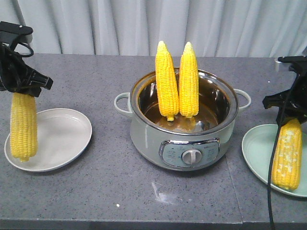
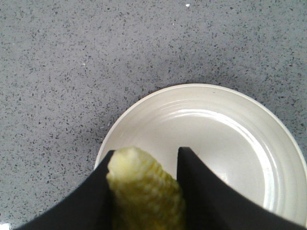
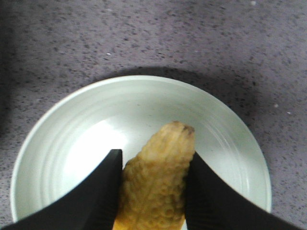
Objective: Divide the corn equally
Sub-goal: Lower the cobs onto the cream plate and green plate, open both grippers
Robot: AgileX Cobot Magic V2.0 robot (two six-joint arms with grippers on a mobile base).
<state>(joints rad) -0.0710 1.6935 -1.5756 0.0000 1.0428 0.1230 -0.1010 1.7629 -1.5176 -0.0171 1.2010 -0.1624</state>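
Partly off-frame: green plate (image 1: 256, 154) beneath corn (image 1: 287, 155).

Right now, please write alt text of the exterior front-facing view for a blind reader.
The left gripper holds a yellow corn cob vertically over a white plate; the right gripper holds another cob over a pale green plate. Between them on the grey table, a steel electric pot holds two more upright cobs.
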